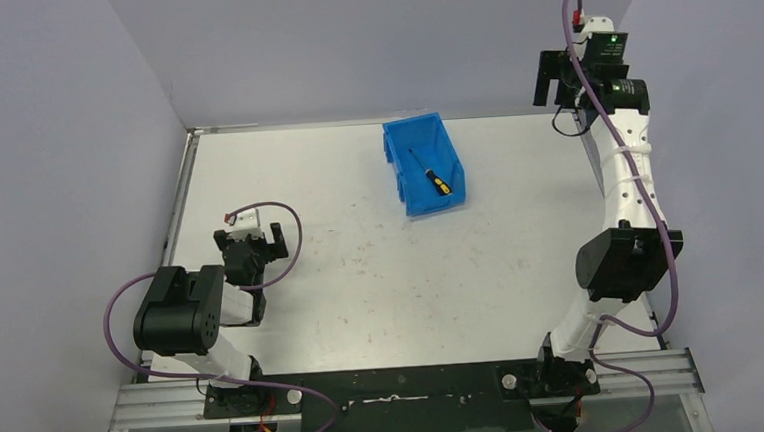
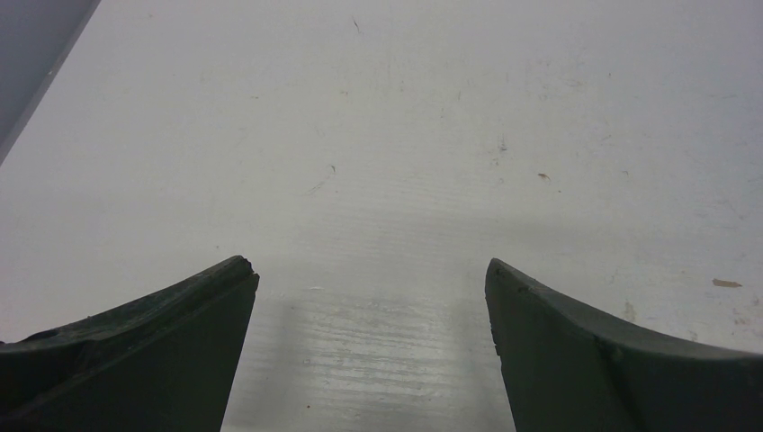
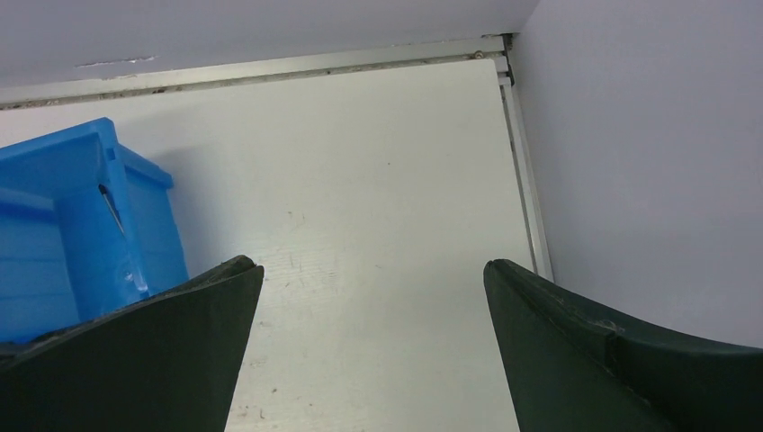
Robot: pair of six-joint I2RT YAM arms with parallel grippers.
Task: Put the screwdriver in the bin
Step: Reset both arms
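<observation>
The scuffed white flat table (image 1: pixel 362 277) lies under everything. My right arm (image 1: pixel 625 191) rises tall along the right edge, bent at the elbow. It holds the right gripper (image 3: pixel 371 270) high near the far right corner, dark fingers spread wide and gripping nothing. My left arm (image 1: pixel 189 318) is folded low by its base. The left gripper (image 2: pixel 371 265) hangs close over bare tabletop, also spread wide and empty.

The bright blue rectangular plastic bin (image 1: pixel 425 168) stands at the far middle, well apart from both grippers. Inside it lies the small screwdriver (image 1: pixel 427 170), its thin dark shaft pointing far-left and its stubby yellow-and-black handle nearer me.
</observation>
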